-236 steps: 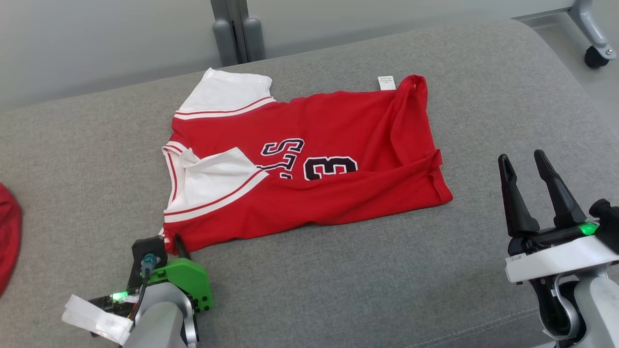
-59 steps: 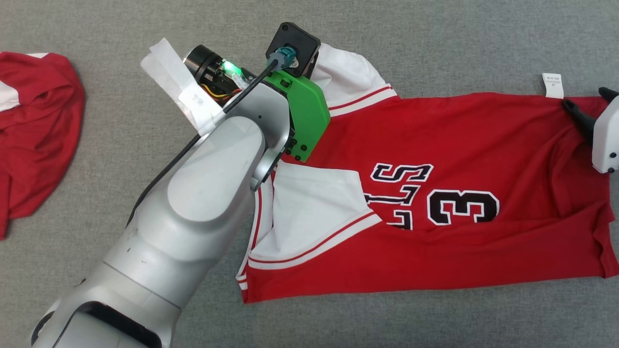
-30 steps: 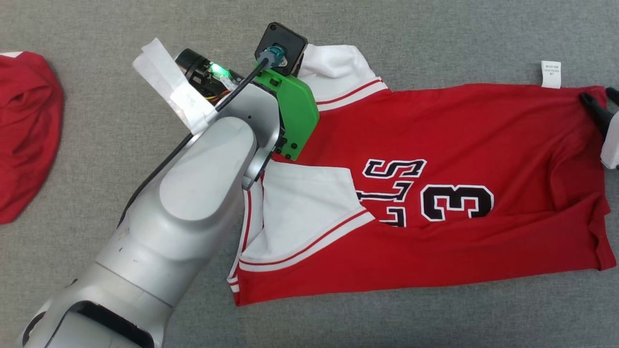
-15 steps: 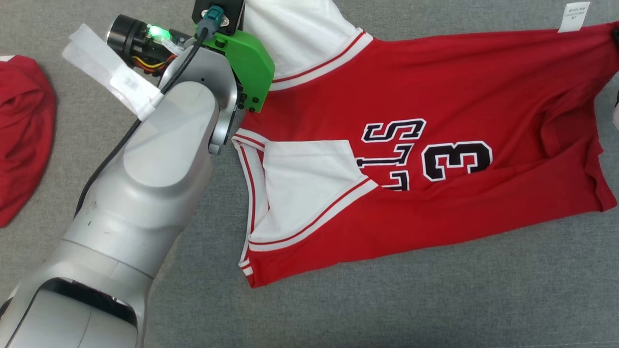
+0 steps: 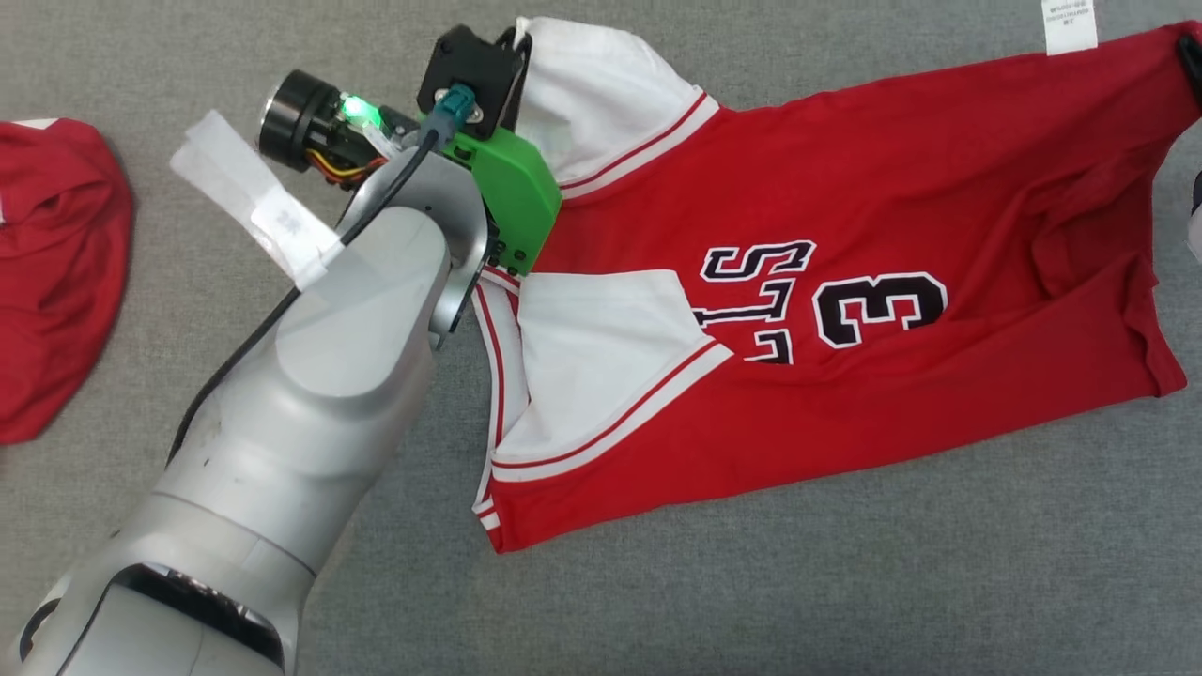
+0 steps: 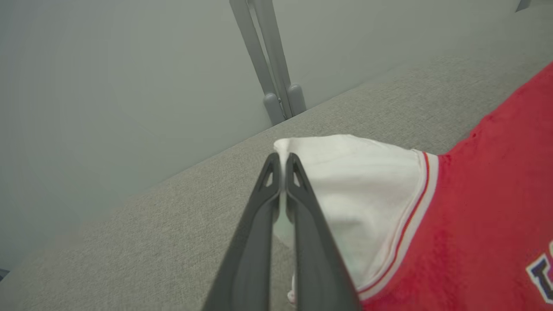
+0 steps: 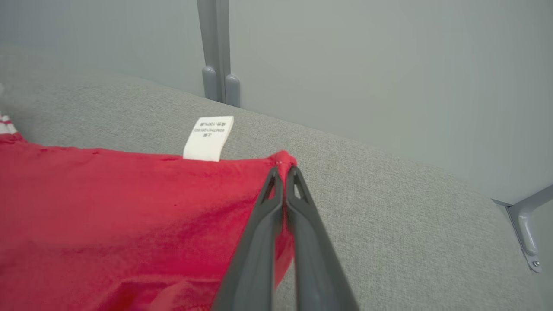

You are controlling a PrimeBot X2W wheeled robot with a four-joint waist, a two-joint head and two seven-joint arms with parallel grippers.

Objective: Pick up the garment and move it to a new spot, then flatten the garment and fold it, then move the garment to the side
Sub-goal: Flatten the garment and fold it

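Observation:
The garment (image 5: 845, 188) is a red jersey with white sleeves and a black number 3, spread on the grey cushion. My left gripper (image 6: 281, 156) is shut on the tip of its far white sleeve (image 6: 358, 190), which rises off the cushion. In the head view the left arm (image 5: 357, 329) reaches over to that sleeve (image 5: 601, 94). My right gripper (image 7: 283, 169) is shut on the far red hem corner of the garment (image 7: 129, 216), beside a white care label (image 7: 209, 137). That corner lies at the right edge of the head view.
A second red garment (image 5: 52, 272) lies bunched at the left edge of the grey cushion (image 5: 751, 582). A grey post (image 7: 218, 52) and a pale wall stand behind the cushion's far edge. A metal bracket (image 7: 525, 220) shows at the right.
The right gripper has closed on the red hem corner. Both far corners are pinched and the far edge of the jersey has lifted slightly. The head camera has shifted.

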